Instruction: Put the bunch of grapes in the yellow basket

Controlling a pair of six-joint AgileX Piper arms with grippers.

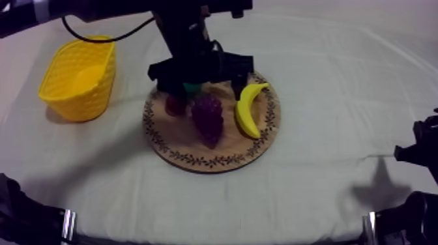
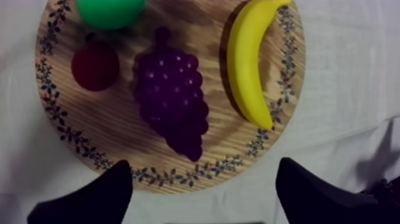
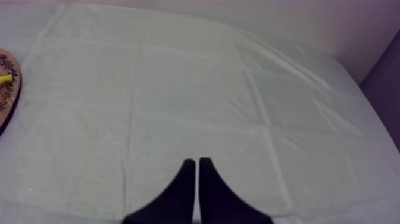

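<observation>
1. Overhead, in the top view, my left arm comes in from the upper left and its left gripper (image 1: 201, 81) hangs above the back of the wooden board (image 1: 195, 159), fingers spread wide with nothing between them.
   - The bunch of grapes (image 1: 208, 117) lies on the middle of the board, just in front of that gripper and not touched by it.
   - A banana (image 1: 248, 109) lies to the grapes' right. A small red fruit (image 1: 175, 104) sits to their left, with a green pear (image 1: 192, 87) behind it, partly under the gripper.
   - The yellow basket (image 1: 85, 98) stands on the cloth (image 1: 326, 98) at the left side, well apart from the board.
   - My right gripper (image 1: 417, 146) rests low at the right edge.
2. Next, the left wrist view looks straight down on the board (image 2: 119, 128).
   - The two black fingers (image 2: 89, 199) stand far apart, over the board's near rim and the cloth beside it, holding nothing.
   - The grapes (image 2: 172, 101) lie between the red fruit (image 2: 95, 65) and the banana (image 2: 253, 59), pointed end toward the fingers. The pear (image 2: 110, 11) sits beyond the red fruit.
3. Last, in the right wrist view the right gripper (image 3: 197, 164) has its fingers pressed together as a narrow wedge over bare cloth, gripping nothing. The board's rim (image 3: 7, 95) and the banana's tip (image 3: 5, 78) show far off to the side.
</observation>
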